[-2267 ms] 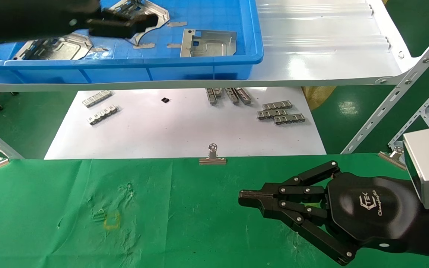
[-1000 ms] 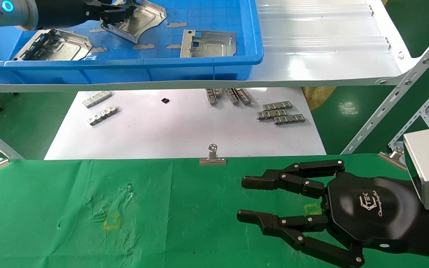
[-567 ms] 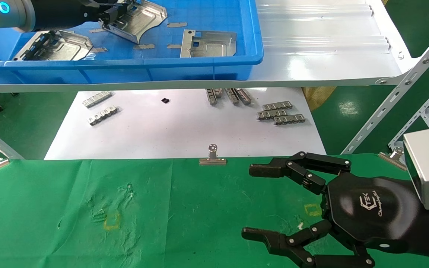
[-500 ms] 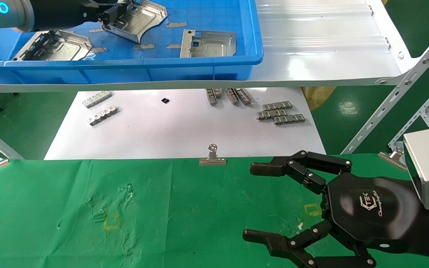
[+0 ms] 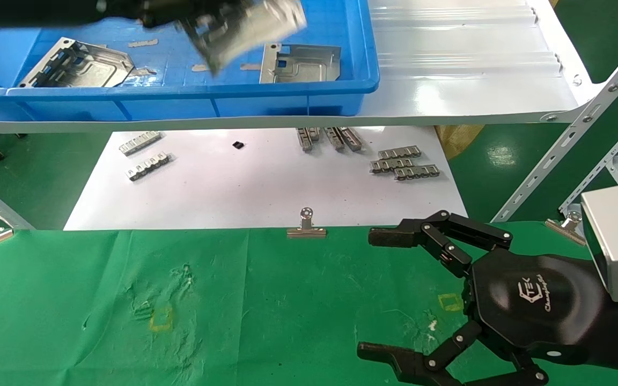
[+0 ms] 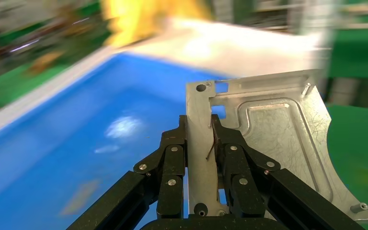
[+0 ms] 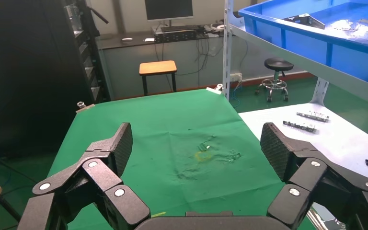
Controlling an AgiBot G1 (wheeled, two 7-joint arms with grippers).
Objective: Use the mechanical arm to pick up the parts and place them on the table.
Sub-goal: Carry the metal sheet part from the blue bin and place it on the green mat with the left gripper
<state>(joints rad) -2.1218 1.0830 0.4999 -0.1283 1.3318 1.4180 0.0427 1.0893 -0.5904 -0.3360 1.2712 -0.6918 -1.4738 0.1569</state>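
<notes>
My left gripper [image 6: 200, 125] is shut on the folded edge of a silver stamped part [image 6: 268, 139] and holds it lifted above the blue tray [image 5: 180, 96]; in the head view that part [image 5: 250, 27] shows blurred at the top. Two more parts lie in the tray, one at the left [image 5: 75, 64] and one at the right [image 5: 298, 61]. My right gripper [image 5: 381, 292] hovers open and empty over the green cloth table [image 5: 260, 305] at the right; its fingers [image 7: 120, 143] stand wide apart in the right wrist view.
Small grey ridged strips [image 5: 403, 163] lie on a white sheet [image 5: 244, 187] beyond the cloth, under the tray's white shelf [image 5: 464, 69]. Silver binder clips [image 5: 306, 225] hold the cloth's far edge. Yellow square outlines [image 5: 161, 317] mark the cloth. A slotted shelf post [image 5: 566, 134] slants at the right.
My left gripper has lifted the part off the tray floor. My right gripper has opened from shut to wide.
</notes>
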